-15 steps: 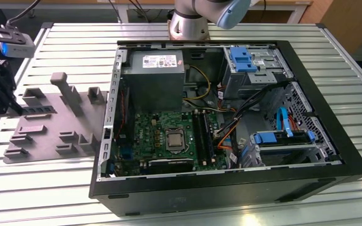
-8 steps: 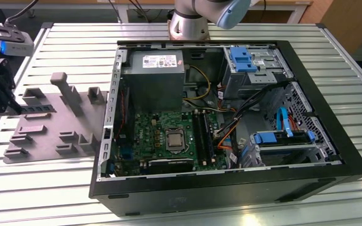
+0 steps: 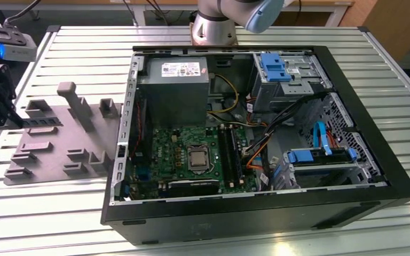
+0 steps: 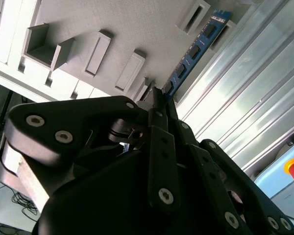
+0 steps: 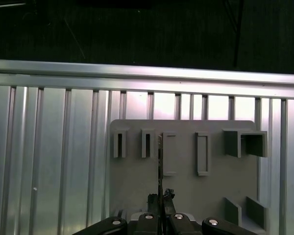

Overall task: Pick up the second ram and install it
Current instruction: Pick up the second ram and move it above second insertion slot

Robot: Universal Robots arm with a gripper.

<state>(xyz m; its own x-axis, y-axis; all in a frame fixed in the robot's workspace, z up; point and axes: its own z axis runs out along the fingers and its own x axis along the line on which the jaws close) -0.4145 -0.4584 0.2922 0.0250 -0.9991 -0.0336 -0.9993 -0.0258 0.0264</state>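
We record a slatted metal tabletop (image 3: 62,213) carrying an open computer case (image 3: 262,216). Toward the exterior view's left lies a grey holder plate (image 3: 55,136) with raised blocks. The claw (image 5: 159,199) hangs over that plate, well apart from the case. In the second wrist view its fingers look clenched on the second ram (image 4: 196,46) (our judgement, as the contact is partly hidden). The stick's visible length runs straight out from the fingertips across the plate, and it appears edge-on in the first wrist view. The black memory slots (image 3: 228,152) sit inside the case, toward the exterior view's right of the claw.
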